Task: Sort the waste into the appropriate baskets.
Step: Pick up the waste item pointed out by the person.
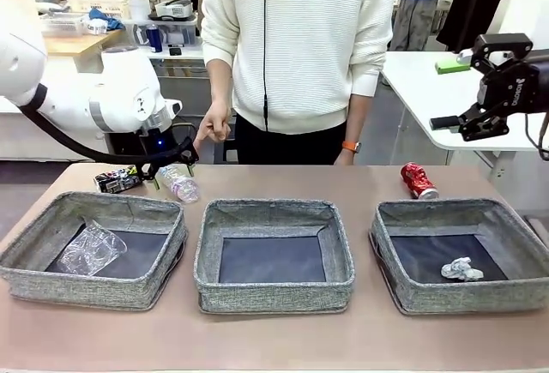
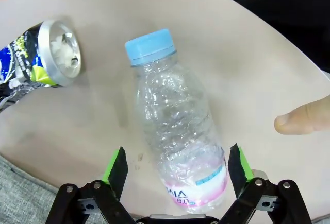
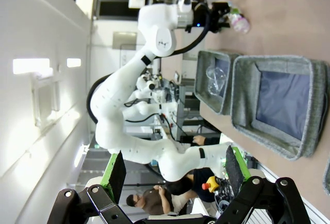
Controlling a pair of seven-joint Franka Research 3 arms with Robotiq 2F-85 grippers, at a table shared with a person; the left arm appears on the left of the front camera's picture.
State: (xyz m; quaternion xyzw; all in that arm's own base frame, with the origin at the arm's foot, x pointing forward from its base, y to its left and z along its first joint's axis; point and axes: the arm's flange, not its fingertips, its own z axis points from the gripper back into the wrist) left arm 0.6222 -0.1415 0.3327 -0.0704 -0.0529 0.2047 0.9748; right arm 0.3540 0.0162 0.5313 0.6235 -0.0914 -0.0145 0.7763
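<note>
Green pads point(image 2: 112, 165) on my left gripper point(image 2: 178, 154) are spread wide, empty, straddling the clear bottle point(image 2: 175, 126) lying on the table point(image 2: 103, 110). Crinkly round plastic might squirt out when I squeeze, rolling into the black can point(image 2: 44, 59) or the person's finger point(image 2: 301, 117) beyond.

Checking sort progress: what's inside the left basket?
A crumpled clear plastic cup lies on the dark bottom of the left basket; nothing else visible. Its near wall covers the floor's front strip.

My left end effector point(image 2: 178, 162) has green pads point(image 2: 114, 165); the clear bottle point(image 2: 178, 126) has a blue cap point(image 2: 149, 46) and pink label point(image 2: 198, 185); the baskets point(image 1: 274, 294) are grey woven.
</note>
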